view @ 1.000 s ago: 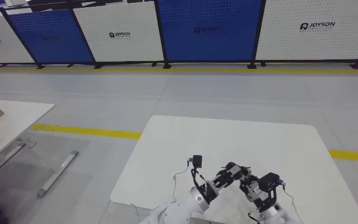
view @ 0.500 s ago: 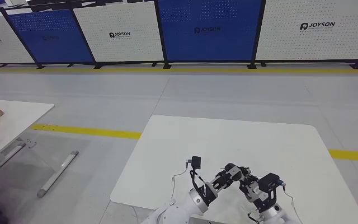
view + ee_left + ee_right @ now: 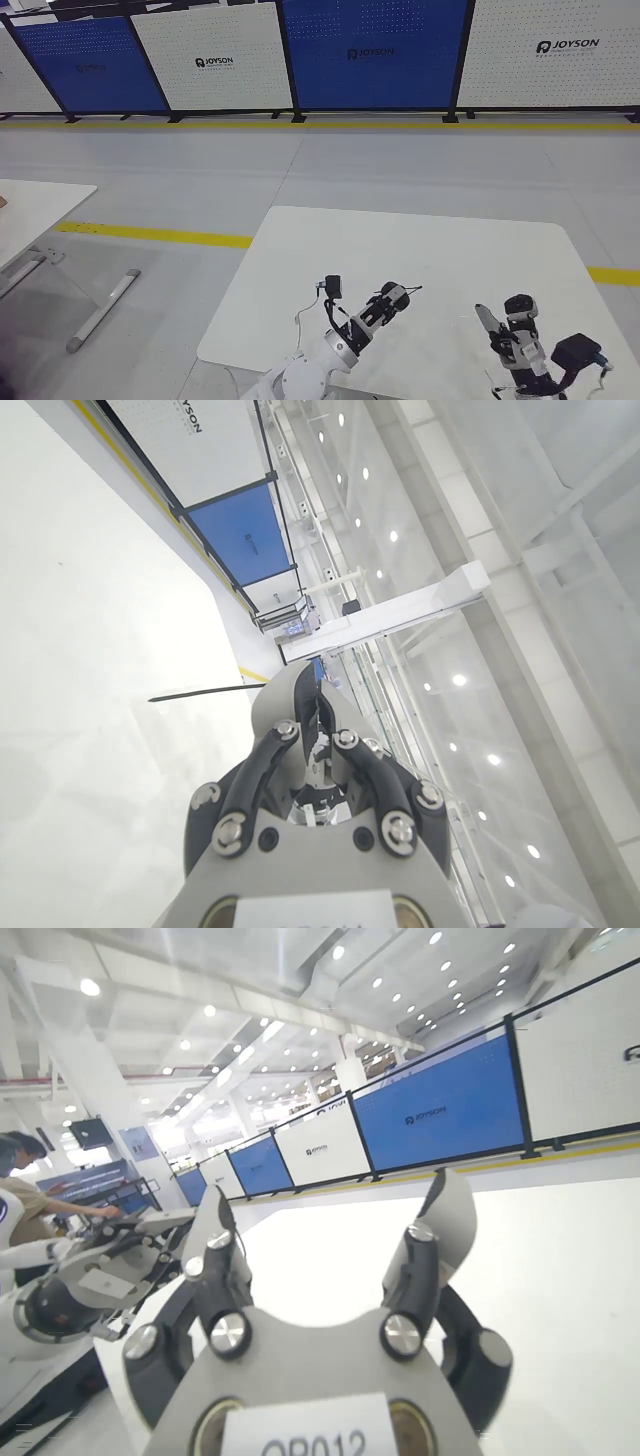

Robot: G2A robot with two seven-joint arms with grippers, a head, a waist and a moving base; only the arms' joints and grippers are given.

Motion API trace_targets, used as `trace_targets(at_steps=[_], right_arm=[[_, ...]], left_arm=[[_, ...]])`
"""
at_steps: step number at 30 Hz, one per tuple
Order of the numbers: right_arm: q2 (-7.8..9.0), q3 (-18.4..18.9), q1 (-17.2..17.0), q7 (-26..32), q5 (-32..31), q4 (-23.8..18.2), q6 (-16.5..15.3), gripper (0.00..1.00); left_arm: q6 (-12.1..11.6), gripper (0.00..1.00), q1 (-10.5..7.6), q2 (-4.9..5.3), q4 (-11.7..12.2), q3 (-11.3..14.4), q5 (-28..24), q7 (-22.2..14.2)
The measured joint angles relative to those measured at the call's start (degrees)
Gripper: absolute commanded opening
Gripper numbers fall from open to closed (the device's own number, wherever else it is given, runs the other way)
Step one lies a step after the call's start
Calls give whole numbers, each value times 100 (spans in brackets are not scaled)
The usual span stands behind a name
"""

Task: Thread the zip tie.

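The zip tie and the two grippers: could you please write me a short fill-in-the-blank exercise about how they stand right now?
1. The left gripper is ___ on the black zip tie.
2. The right gripper is ___ and holds nothing.
3. The table below them is ___ in colour.
Missing words: shut; open; white.
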Motion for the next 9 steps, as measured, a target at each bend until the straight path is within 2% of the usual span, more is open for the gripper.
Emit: trace_targets(at_steps=[4,9], right_arm=[[89,392,-286,-259,591,-132,0,100],[149,489,-392,-256,1029,-154,0,100]], left_arm=[[-7,0,61,21,62,-125,-116,-25],[159,0,38,24,173,-96,17,-57]])
